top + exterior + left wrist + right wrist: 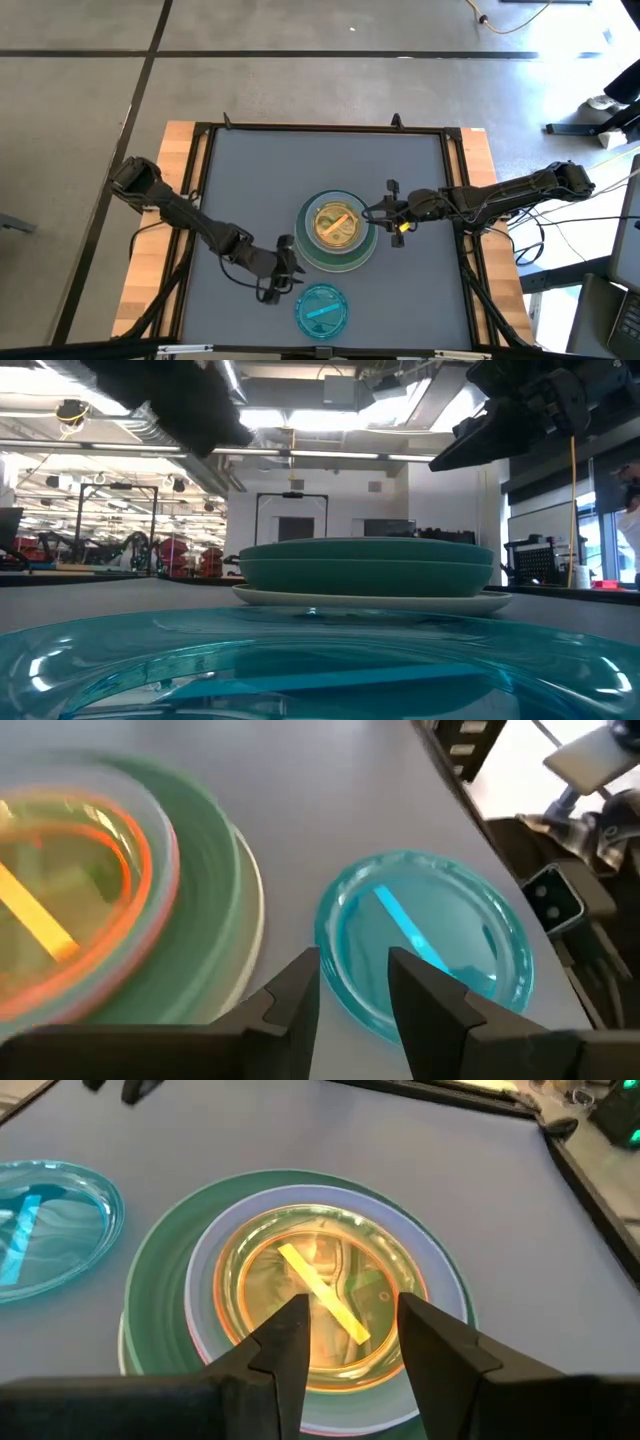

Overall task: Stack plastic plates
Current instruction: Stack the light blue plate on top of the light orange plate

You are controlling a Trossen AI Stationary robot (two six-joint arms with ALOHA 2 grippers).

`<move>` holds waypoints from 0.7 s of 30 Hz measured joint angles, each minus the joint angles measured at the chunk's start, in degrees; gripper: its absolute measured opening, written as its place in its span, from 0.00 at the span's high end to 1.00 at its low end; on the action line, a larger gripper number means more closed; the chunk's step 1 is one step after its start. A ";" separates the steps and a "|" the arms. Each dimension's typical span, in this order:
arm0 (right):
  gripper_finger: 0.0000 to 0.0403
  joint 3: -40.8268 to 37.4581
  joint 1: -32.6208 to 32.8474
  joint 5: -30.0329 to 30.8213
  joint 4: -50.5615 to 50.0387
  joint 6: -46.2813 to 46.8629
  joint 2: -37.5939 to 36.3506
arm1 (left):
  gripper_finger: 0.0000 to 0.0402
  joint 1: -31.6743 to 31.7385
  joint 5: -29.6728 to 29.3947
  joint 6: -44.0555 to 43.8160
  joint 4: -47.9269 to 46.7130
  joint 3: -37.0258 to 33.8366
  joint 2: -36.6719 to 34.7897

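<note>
While one blue plate (322,309) lies just beside the stack (337,232), the left pincer (290,272), narrowly open and empty, should grip its rim squarely; the right pincer (392,214) waits open by the stack.

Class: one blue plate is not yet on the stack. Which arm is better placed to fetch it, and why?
Left. Its gripper hangs just beside the blue plate, open fingers facing its rim. The right gripper is across the stack.

High view: overhead, straight down, whole table (250,190) and both arms. Low view: table height, level, pressed against blue plate (300,670), stack (366,572) behind. Wrist views: each looks obliquely down, close; both share stack and blue plate.
</note>
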 joint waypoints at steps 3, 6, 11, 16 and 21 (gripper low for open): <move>0.64 0.00 0.00 -0.11 -0.33 1.86 0.00 | 0.72 -0.28 0.32 -4.77 -0.10 0.00 1.96; 0.64 0.00 0.00 0.06 -0.56 2.97 0.00 | 0.72 -0.25 0.95 -13.38 -0.31 0.00 4.28; 0.64 0.00 0.00 0.27 -0.43 2.98 0.00 | 0.72 -0.26 6.51 -31.66 -0.48 0.00 6.72; 0.64 -0.01 0.00 0.25 -0.39 3.10 0.00 | 0.72 -0.16 6.57 -42.30 -0.47 0.00 9.74; 0.64 -0.02 0.00 0.25 -0.39 3.10 0.00 | 0.72 0.41 9.57 -45.76 0.54 0.00 12.76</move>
